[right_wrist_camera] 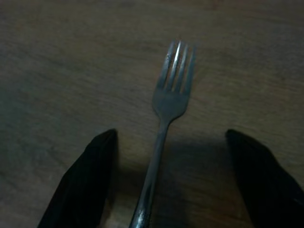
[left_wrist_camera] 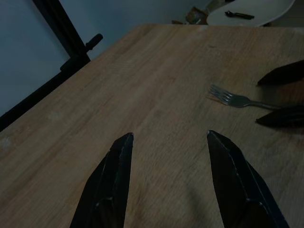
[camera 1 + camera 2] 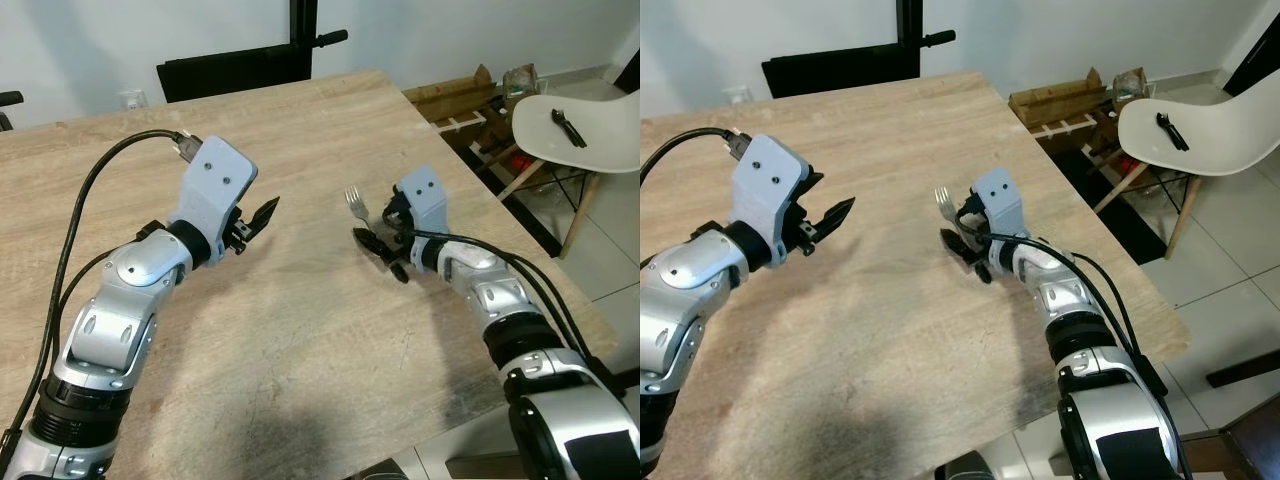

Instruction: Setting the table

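Both arms reach over the bare wooden table (image 3: 300, 330); the left gripper (image 3: 262, 216) hovers at about 10 o'clock with its fingers spread and nothing between them, and the right gripper (image 3: 385, 250) at about 2 o'clock is spread wide too, one finger on each side of the fork's handle. The fork (image 3: 357, 205) lies flat on the wood, tines pointing away — apparently just set down or about to be picked up; I cannot tell which. Beyond the table's far right corner, at about 1 o'clock, a white chair (image 3: 590, 135) carries a small dark object (image 3: 568, 127); with no plate, knife or glass laid, the setting looks barely begun.

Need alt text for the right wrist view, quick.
A silver fork lies on the wooden table, tines pointing away from the camera. The right claw is open, one black finger on either side of the handle without touching it. The picture is dim.
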`<state>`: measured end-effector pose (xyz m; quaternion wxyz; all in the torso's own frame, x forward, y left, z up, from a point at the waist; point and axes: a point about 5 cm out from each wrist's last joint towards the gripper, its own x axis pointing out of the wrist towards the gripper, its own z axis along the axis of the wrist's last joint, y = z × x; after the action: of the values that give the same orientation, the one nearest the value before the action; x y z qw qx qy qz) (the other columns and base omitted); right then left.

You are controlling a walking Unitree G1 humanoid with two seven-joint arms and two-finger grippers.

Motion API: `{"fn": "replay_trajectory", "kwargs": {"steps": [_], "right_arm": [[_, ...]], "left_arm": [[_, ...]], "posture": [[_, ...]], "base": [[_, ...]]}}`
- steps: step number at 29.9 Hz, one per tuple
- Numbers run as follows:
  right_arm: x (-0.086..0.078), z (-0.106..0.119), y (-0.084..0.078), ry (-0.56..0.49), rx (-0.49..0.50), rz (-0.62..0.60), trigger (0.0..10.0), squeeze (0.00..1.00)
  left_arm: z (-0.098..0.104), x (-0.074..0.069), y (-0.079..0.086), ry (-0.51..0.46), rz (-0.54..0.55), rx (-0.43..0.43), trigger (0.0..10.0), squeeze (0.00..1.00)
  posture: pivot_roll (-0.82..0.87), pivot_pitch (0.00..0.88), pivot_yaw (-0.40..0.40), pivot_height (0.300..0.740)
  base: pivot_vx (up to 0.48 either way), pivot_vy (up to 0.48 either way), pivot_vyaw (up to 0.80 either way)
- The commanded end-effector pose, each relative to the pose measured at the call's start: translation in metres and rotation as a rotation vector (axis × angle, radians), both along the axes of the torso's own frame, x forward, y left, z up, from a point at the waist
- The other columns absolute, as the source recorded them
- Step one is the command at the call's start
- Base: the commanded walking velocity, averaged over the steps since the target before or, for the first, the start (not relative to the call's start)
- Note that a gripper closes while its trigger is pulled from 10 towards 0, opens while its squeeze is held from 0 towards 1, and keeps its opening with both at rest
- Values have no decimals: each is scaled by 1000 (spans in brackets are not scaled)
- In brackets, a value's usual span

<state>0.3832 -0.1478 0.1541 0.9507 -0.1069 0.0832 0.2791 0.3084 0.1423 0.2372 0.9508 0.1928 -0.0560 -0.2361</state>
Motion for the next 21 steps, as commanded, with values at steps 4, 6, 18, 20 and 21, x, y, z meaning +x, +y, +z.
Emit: {"fn": "replay_trajectory", "kwargs": {"steps": [4, 6, 18, 20, 21], "right_arm": [[-5, -21, -2, 88, -13, -7, 10000, 0], [-6, -24, -1, 107, -11, 6, 9216, 0], [-12, -29, 12, 166, 112, 105, 0, 0], [-12, -28, 12, 161, 115, 103, 0, 0], [-12, -27, 12, 160, 118, 104, 0, 0]], "left_arm": [[-4, 0, 2, 19, 9, 4, 10000, 0], [-4, 0, 2, 18, 8, 4, 10000, 0], [-3, 1, 1, 12, 9, 7, 10000, 0], [-3, 1, 1, 13, 9, 7, 10000, 0], [-3, 1, 1, 13, 9, 7, 10000, 0]], "posture": [[-65, 106, 31, 740], [-64, 102, 32, 740], [-63, 95, 34, 740], [-63, 95, 34, 740], [-63, 95, 34, 740]], "base": [[0, 0, 0], [0, 0, 0], [0, 0, 0], [0, 0, 0], [0, 0, 0]]}}
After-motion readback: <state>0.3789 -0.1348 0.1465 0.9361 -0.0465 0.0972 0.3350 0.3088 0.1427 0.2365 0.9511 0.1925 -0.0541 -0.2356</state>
